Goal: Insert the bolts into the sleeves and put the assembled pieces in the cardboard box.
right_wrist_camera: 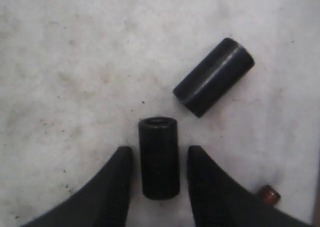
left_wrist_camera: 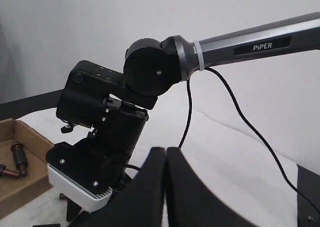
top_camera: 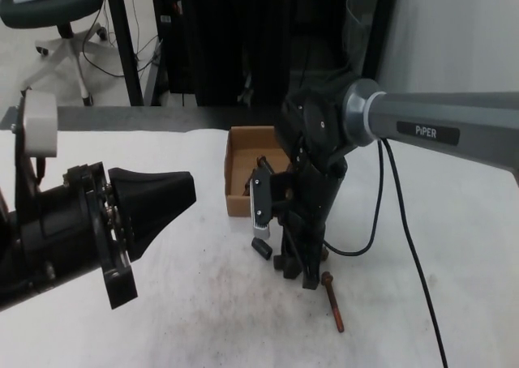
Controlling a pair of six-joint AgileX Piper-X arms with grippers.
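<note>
My right tool point(right_wrist_camera: 159, 154) points down at the counter point(right_wrist_camera: 65, 62). Its fingers are parted and straddle a sleeve point(right_wrist_camera: 159, 162) without touching it, with a sliver of gap on each side. The sleeve lies flat, its long axis running along the fingers, so I judge that closing straight in would pinch it across its width. A second sleeve point(right_wrist_camera: 214, 77) lies skewed a little beyond. In the high view a bolt point(top_camera: 332, 301) lies at lower centre-right, near this tool, and the cardboard box point(top_camera: 235, 153) sits mid-frame behind it. My left tool point(left_wrist_camera: 166, 154), far left in the high view, is closed on nothing and well apart.
</note>
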